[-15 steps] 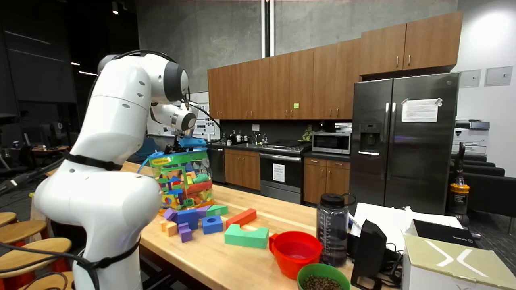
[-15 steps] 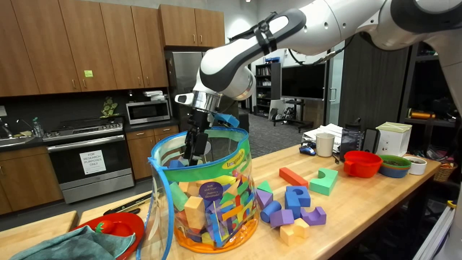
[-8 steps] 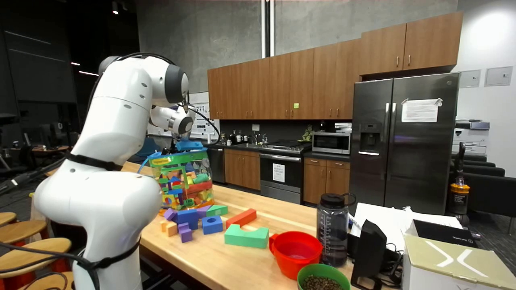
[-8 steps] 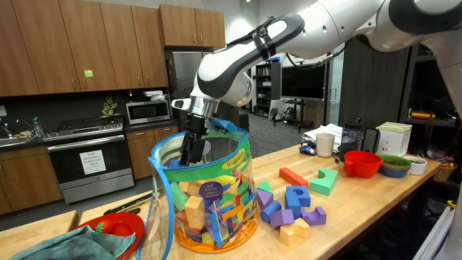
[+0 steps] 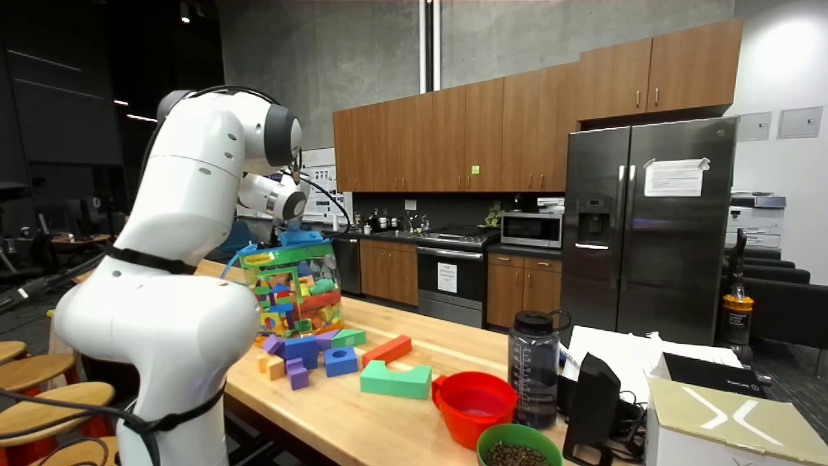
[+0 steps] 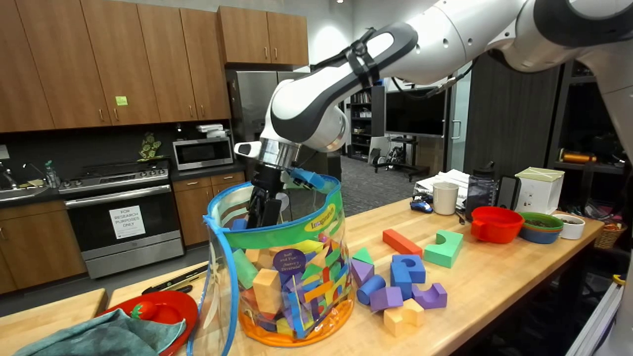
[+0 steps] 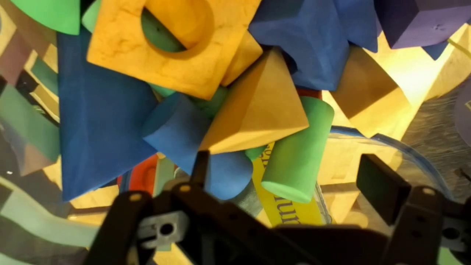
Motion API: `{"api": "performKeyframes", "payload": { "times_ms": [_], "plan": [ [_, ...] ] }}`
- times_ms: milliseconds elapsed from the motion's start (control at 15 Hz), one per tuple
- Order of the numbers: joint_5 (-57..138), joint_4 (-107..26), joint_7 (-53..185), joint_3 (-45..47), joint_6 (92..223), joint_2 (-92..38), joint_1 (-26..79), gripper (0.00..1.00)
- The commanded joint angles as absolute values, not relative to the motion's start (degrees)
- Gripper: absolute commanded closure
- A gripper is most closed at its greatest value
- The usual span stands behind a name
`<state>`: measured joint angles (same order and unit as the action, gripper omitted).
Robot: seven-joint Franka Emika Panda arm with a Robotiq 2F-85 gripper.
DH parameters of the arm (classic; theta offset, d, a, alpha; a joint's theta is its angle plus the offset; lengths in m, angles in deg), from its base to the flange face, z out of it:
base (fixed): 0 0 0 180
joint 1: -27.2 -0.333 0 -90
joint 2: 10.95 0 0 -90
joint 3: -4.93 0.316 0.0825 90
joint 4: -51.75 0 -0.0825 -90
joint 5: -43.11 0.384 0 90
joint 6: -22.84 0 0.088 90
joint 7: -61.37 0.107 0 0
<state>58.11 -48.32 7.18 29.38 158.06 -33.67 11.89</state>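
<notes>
My gripper (image 7: 290, 173) is open and empty, pointing down inside the clear bag (image 6: 282, 241) with green and blue rim. It also shows in an exterior view (image 6: 263, 212); the bag shows in both exterior views (image 5: 261, 259). Several foam blocks lie below the jaws. A green cylinder (image 7: 300, 154) lies between the fingers in the wrist view. A blue cylinder (image 7: 184, 136) and the tip of an orange wedge (image 7: 257, 106) are by the left finger; I cannot tell if they touch. An orange block with a round hole (image 7: 121, 48) and a blue triangular block (image 7: 99, 121) lie further off.
Loose blocks lie beside the bag, including a red bar (image 6: 401, 243) and a green arch (image 6: 443, 249). A red cup (image 6: 496, 225), a dark bottle (image 5: 533, 369) and a box (image 6: 539, 188) stand along the table. A red plate (image 6: 185, 309) with a cloth (image 6: 106, 336) is nearby.
My gripper has moved a little lower into the bag and slightly to the left in the exterior views. The blocks on the table have not moved.
</notes>
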Motion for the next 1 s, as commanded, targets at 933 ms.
{"api": "performKeyframes", "payload": {
  "times_ms": [933],
  "plan": [
    [42.1, -53.5, 8.8, 27.6, 167.9, -31.5, 11.4, 0.0]
  ]
}}
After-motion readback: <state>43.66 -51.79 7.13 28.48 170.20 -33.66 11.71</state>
